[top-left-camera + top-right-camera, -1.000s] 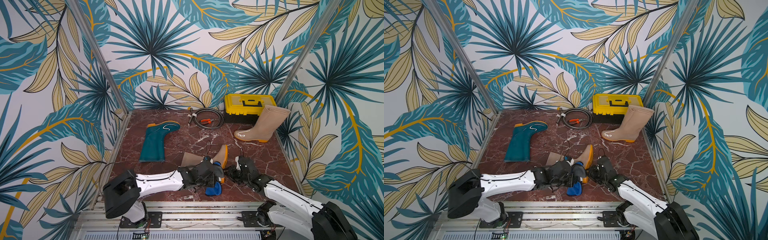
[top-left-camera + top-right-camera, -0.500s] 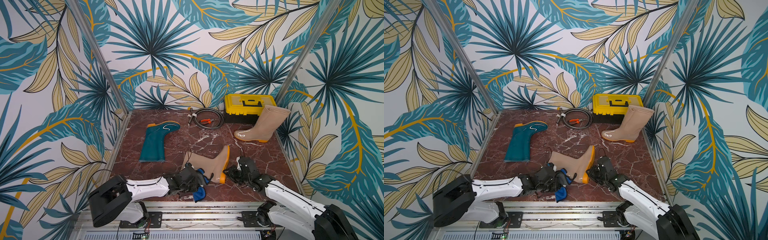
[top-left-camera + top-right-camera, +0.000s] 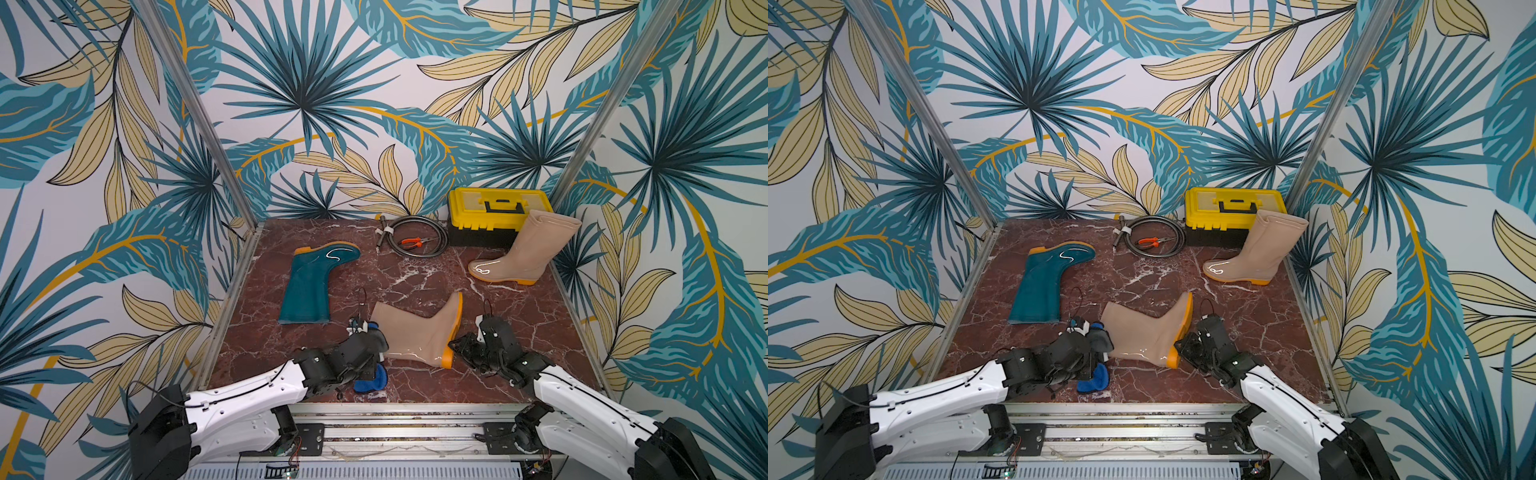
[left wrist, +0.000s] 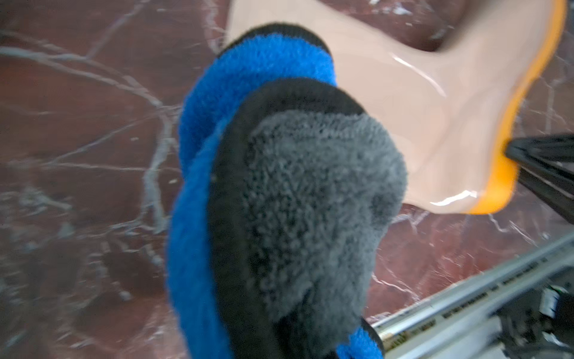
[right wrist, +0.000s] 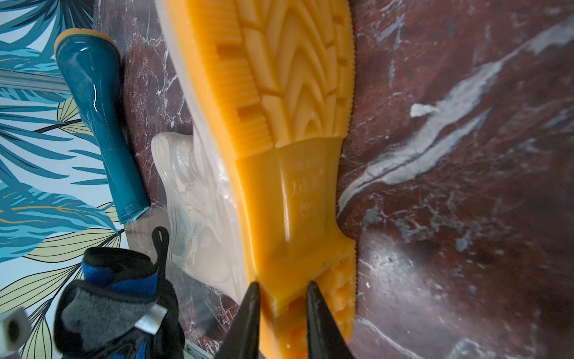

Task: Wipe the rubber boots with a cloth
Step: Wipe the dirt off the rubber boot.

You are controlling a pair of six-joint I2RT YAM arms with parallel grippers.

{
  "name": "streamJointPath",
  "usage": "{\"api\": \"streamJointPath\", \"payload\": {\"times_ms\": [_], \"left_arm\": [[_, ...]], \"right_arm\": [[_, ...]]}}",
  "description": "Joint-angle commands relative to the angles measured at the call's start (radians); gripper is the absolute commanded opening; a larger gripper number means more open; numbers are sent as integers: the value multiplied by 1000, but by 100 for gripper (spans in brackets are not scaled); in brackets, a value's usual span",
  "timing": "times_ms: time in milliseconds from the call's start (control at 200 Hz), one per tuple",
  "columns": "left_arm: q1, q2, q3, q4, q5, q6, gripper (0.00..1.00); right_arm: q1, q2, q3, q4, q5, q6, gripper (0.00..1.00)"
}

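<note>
Fingers (image 5: 248,320) of right gripper (image 5: 282,310) clamp the orange heel of the near tan boot (image 3: 415,336), which lies on its side lower centre in both top views. The left gripper (image 3: 374,345) is closed on the blue cloth (image 3: 370,380), bunched at that boot's shaft opening. Centre left, teal boot (image 3: 309,286) flat. Right side, other tan boot (image 3: 523,253) upright by yellow toolbox (image 3: 494,208).

Left gripper (image 3: 1097,345): wrapped in blue cloth (image 3: 1093,381), against shaft of fallen tan boot (image 3: 1142,336).
Right gripper (image 3: 1180,347): at that boot's orange sole.
Beyond the jaws: teal boot (image 3: 1040,291) lying flat, upright tan boot (image 3: 1256,253), yellow toolbox (image 3: 1233,208), coiled cable (image 3: 1152,252), orange pliers (image 3: 1152,242).
</note>
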Motion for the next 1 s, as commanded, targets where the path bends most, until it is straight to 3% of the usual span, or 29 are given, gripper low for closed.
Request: {"api": "streamJointPath", "payload": {"times_ms": [0, 195, 370, 476, 616, 706, 796, 876, 996], "left_arm": [[-73, 100, 106, 135, 24, 52, 0], [-115, 357, 230, 251, 136, 106, 0], [-75, 475, 234, 250, 188, 120, 0], [81, 397, 90, 250, 232, 110, 0], [316, 155, -88, 173, 266, 185, 0], [393, 13, -115, 58, 218, 227, 0], [395, -67, -120, 45, 206, 210, 0], [385, -49, -91, 102, 312, 171, 0], [185, 65, 45, 126, 225, 154, 0]], "right_arm": [[-12, 33, -59, -290, 93, 13, 16], [-12, 35, -66, -281, 96, 18, 16], [-12, 65, -46, -264, 88, 9, 16], [-12, 61, -46, -274, 93, -2, 16], [-12, 51, -57, -265, 93, -5, 16], [-14, 51, -46, -275, 91, -12, 16], [-14, 42, -45, -276, 92, -7, 16], [-14, 39, -44, -271, 89, -3, 16], [-14, 48, -46, -264, 91, 5, 16]]}}
